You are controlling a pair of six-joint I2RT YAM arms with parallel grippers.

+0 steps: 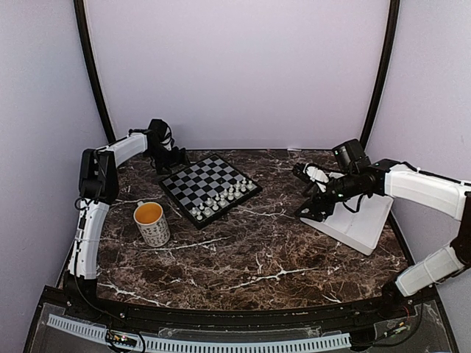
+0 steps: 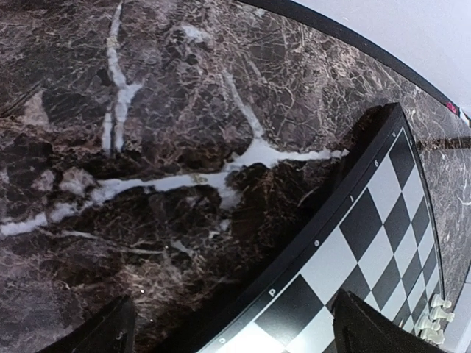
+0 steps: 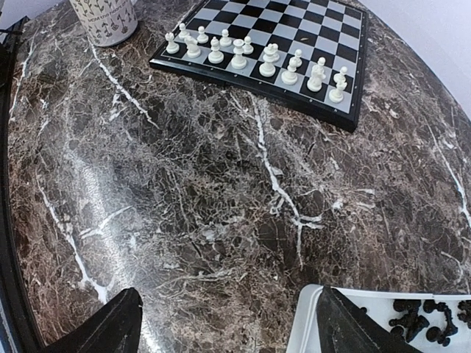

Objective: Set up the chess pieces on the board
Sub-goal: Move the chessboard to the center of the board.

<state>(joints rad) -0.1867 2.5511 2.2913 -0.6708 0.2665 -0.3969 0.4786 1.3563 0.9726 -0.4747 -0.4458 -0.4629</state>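
Marble-patterned brown table (image 1: 250, 257) fills the overhead view. Taking the far wall as 12 o'clock and the arm bases as 6, a patterned mug (image 1: 152, 223) with a yellow inside stands upright at about 9 o'clock, near the left arm. Toward 12 o'clock from the mug, the left gripper (image 1: 175, 156) is at the far-left corner of the board (image 1: 210, 184); whether it touches the frame I cannot tell. Its wrist view shows both fingers (image 2: 103, 334) spread wide, with only the board's black frame, some of its checks and marble between them, so it is released and holds nothing. The board lies flat at roughly 11 o'clock on the table, turned so that its corners point like a diamond, near the mug but apart from it. White pieces (image 1: 221, 198) stand upright in two rows along the board edge that faces 5 o'clock; the other squares show plain grey-and-black checks. Across a wide stretch of marble, at about 2 o'clock, the right gripper (image 1: 305, 193) hangs by the 9 o'clock end of the white tray (image 1: 364, 228), fingers spread wide and gripping nothing, as its wrist view also shows. The tray rests at 3 o'clock, well apart from the board. The black chess pieces (image 3: 421, 320) lie in a loose heap inside the tray, at about 4 o'clock in the right wrist view.
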